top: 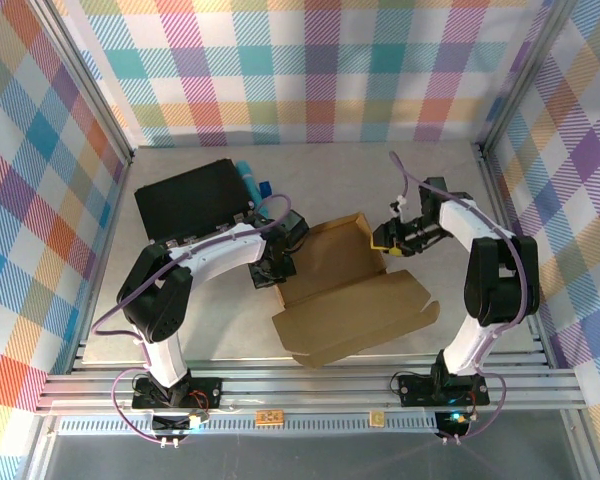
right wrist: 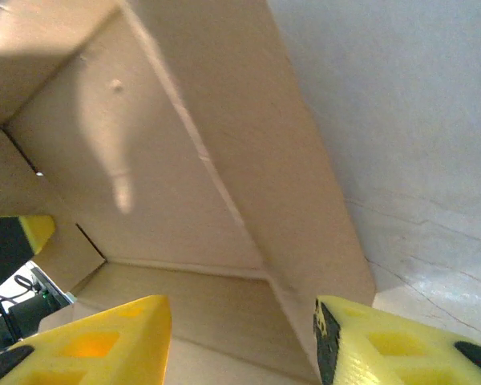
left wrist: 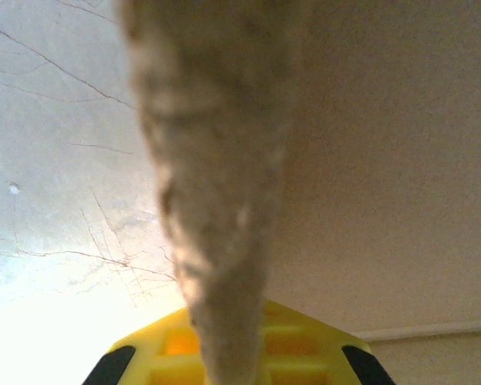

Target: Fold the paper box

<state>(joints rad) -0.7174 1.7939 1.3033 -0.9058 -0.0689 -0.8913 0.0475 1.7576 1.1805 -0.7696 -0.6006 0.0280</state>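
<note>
The paper box [top: 350, 295], plain brown cardboard, lies half opened in the middle of the table with its wide lid panel toward the near edge. My left gripper [top: 273, 268] is at the box's left side, shut on a raised cardboard edge [left wrist: 216, 200] that runs up between its yellow fingers [left wrist: 305, 353]. My right gripper [top: 383, 240] is at the box's far right corner. Its fingers [right wrist: 104, 337] stand apart, open, at the box's standing side wall [right wrist: 289, 176], which reaches down close to the right finger [right wrist: 385, 341].
A black rectangular case [top: 192, 198] lies at the back left, with a blue object [top: 252, 180] at its right end. Aluminium frame rails [top: 300, 385] run along the near edge, and checked walls close the other sides.
</note>
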